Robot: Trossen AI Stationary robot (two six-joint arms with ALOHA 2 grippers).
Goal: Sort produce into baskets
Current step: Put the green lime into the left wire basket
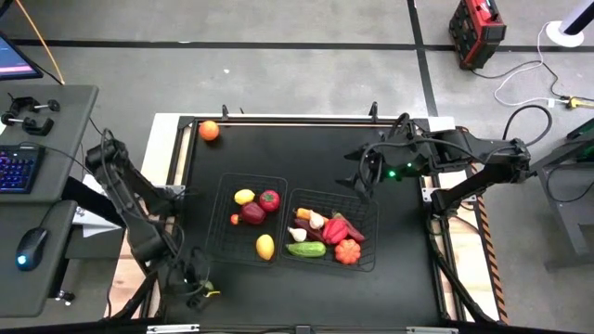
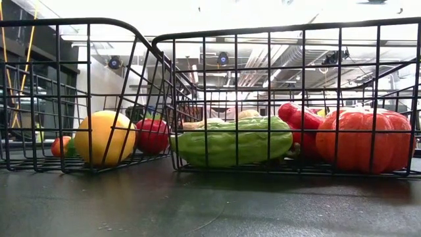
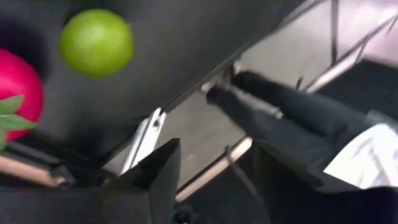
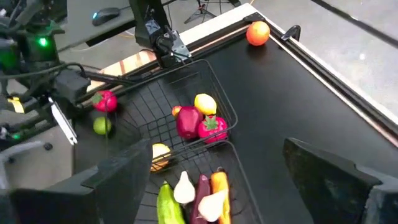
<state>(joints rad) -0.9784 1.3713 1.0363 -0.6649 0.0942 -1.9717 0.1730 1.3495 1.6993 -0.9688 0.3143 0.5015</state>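
Two black wire baskets stand side by side at mid-table. The left basket (image 1: 249, 219) holds two yellow lemons (image 1: 265, 246) and red pieces (image 1: 269, 199). The right basket (image 1: 332, 230) holds a green cucumber (image 2: 230, 141), an orange pumpkin (image 2: 365, 139), red peppers (image 1: 336, 228) and white garlic (image 4: 184, 188). An orange (image 1: 210, 131) lies at the far left corner. A green lime (image 3: 96, 42) and a red piece (image 4: 106, 101) lie by the near left corner. My left gripper (image 3: 214, 186) is open and empty there. My right gripper (image 1: 365, 174) hovers open over the right basket's far edge.
The table has a raised black rim (image 1: 278, 119) with clamps on its far edge. A desk with a keyboard (image 1: 17, 169) and a mouse (image 1: 31, 247) stands left of the table. Cables and a red box (image 1: 477, 32) lie on the floor at the far right.
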